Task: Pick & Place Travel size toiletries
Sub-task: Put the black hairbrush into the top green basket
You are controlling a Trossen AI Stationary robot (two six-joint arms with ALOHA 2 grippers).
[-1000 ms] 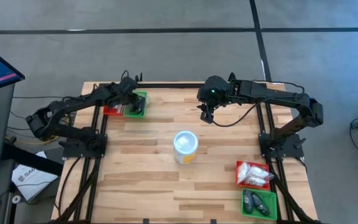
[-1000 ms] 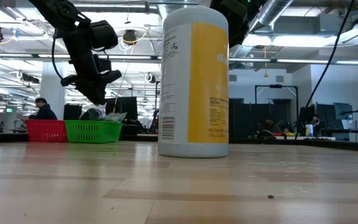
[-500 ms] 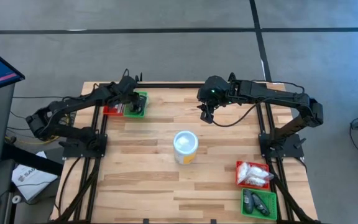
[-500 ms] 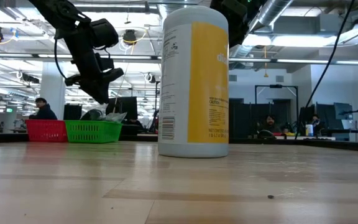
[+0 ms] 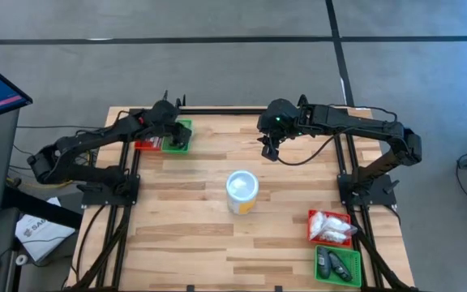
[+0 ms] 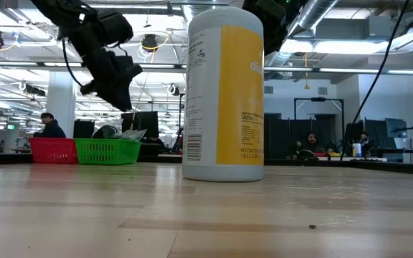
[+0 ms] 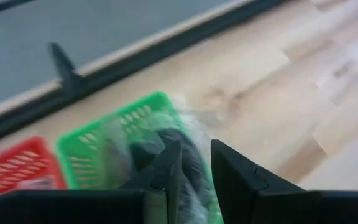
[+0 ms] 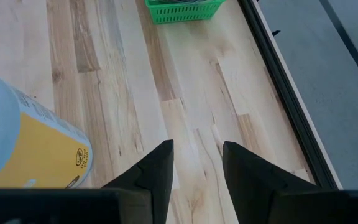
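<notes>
- Left gripper (image 5: 173,136) is hovering over the far green tray (image 5: 184,127) at the table's (image 5: 193,231) far left corner. In the low view it (image 6: 122,102) is hanging clear above the tray's (image 6: 106,153) rim.
- Left wrist view: its fingers (image 7: 166,168) are standing a narrow way apart, with nothing seen clamped between them. Below them, dark pieces and crinkly wrap (image 7: 182,137) are lying in the tray (image 7: 89,152); this view is blurred, so single items are not telling apart.
- Far red tray (image 5: 142,146) is sitting just beside the green one, on its outer side.
- Right gripper (image 5: 270,152) is waiting over bare wood near the far edge, right of centre. Its fingers (image 8: 151,171) are standing apart and holding nothing.
- White canister (image 5: 242,189) is standing upright mid-table, between the two arms and apart from both. In the low view it (image 6: 224,93) is filling the centre and hiding what is behind it.
- Near right corner: near red tray (image 5: 314,217) is holding white sachets (image 5: 332,228); near green tray (image 5: 320,272), just beside it toward the front edge, is holding dark pieces (image 5: 336,261).
- People (image 6: 49,126) are sitting in the room beyond the table.
</notes>
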